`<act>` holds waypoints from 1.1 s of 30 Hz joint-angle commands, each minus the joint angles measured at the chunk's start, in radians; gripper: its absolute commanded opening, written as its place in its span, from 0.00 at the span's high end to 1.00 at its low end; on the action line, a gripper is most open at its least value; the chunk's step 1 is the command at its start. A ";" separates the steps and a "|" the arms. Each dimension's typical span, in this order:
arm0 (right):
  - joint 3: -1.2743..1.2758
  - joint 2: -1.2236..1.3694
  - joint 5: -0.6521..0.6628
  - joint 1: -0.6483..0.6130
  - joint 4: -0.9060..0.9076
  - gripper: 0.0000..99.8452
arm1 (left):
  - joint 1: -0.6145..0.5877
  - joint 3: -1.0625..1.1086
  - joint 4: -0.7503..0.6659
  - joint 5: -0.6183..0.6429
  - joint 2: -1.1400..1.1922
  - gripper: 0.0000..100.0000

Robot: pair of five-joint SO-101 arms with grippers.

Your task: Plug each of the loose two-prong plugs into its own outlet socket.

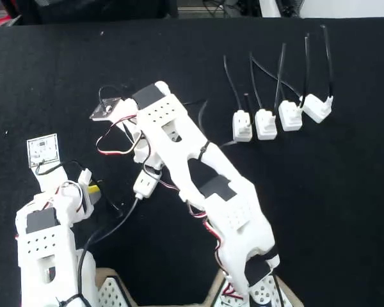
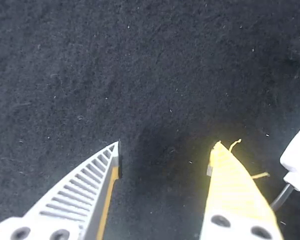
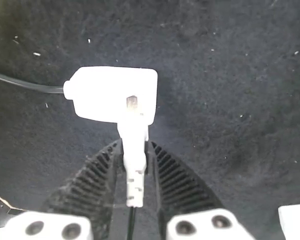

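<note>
On the black felt desk, dim clutter beyond its far edge: four white sockets in a row; my right claw pinching a plug; my left claw spread.

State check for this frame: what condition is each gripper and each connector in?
left gripper: open, empty.
right gripper: shut on white plug.
white plug: gripped, its tip against the corded block; seated or not, unclear.
corded block: lying on the cloth, ungripped.
four far connectors: lying in a row, corded, ungripped.
</note>
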 commanded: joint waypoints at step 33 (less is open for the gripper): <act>0.955 -0.579 0.005 0.164 -0.595 0.98 | -0.010 -0.028 -0.009 -0.003 -0.011 0.71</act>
